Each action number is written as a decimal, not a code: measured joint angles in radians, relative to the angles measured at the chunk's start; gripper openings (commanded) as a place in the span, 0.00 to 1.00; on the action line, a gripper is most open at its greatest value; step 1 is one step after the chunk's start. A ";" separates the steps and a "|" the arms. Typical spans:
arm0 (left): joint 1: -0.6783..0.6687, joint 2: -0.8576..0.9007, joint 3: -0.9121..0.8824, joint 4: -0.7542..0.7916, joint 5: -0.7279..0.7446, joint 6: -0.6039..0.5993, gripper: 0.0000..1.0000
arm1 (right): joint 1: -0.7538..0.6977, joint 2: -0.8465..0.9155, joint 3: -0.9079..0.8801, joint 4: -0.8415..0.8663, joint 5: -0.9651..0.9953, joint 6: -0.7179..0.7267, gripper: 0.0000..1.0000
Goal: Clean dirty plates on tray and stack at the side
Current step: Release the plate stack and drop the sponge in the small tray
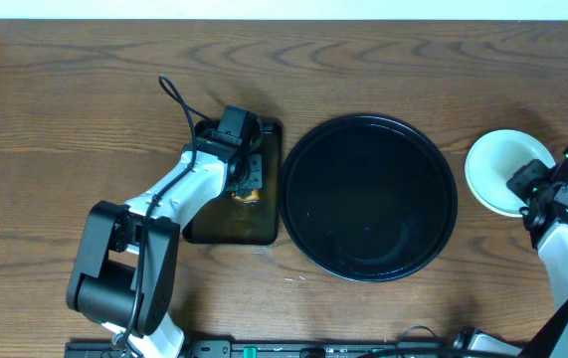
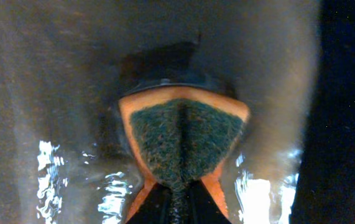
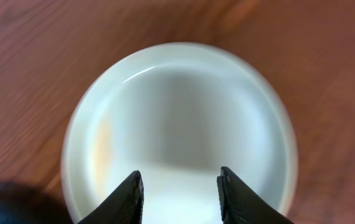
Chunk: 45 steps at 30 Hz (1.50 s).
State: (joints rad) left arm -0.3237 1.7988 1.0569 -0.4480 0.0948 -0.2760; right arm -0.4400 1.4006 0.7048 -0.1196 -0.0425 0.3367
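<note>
The large round black tray (image 1: 368, 199) lies mid-table with no plate on it. A pale plate (image 1: 492, 164) sits on the wood to its right. It fills the right wrist view (image 3: 177, 106) with a faint orange tint at its left side. I cannot tell whether other plates lie under it. My right gripper (image 1: 529, 184) hovers over the plate's near edge, fingers (image 3: 180, 177) open and empty. My left gripper (image 1: 247, 179) is shut (image 2: 178, 193) on an orange sponge with a green scouring face (image 2: 183, 137), held over the small rectangular tray.
The small rectangular black tray (image 1: 259, 231) lies just left of the round tray, and its bottom looks wet and shiny in the left wrist view (image 2: 59, 168). The table is brown wood (image 1: 65, 99). A black cable (image 1: 174, 94) loops off the left arm.
</note>
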 measured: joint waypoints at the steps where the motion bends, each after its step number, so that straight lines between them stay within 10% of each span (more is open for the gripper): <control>1: 0.002 -0.001 0.001 -0.001 0.027 0.023 0.40 | 0.007 0.000 0.000 -0.001 -0.018 -0.010 0.38; 4: 0.000 -0.025 0.002 -0.008 0.058 0.060 0.62 | 0.031 0.000 0.000 -0.002 -0.079 -0.043 0.39; 17: 0.000 -0.290 0.019 -0.027 -0.064 0.048 0.75 | 0.272 -0.114 0.019 -0.201 -0.163 -0.245 0.58; 21: 0.014 -0.306 0.023 -0.108 -0.080 -0.004 0.79 | 0.343 -0.115 0.094 -0.391 -0.155 -0.305 0.99; 33: 0.111 -0.306 0.028 -0.594 -0.133 -0.165 0.80 | 0.382 -0.137 0.278 -0.859 -0.115 -0.333 0.99; 45: 0.055 -0.648 -0.106 -0.513 -0.136 -0.164 0.80 | 0.382 -0.562 0.079 -0.743 -0.114 -0.319 0.99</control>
State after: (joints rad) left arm -0.2684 1.1511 0.9508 -0.9615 -0.0410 -0.4404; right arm -0.0582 0.8391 0.7841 -0.8623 -0.1562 0.0181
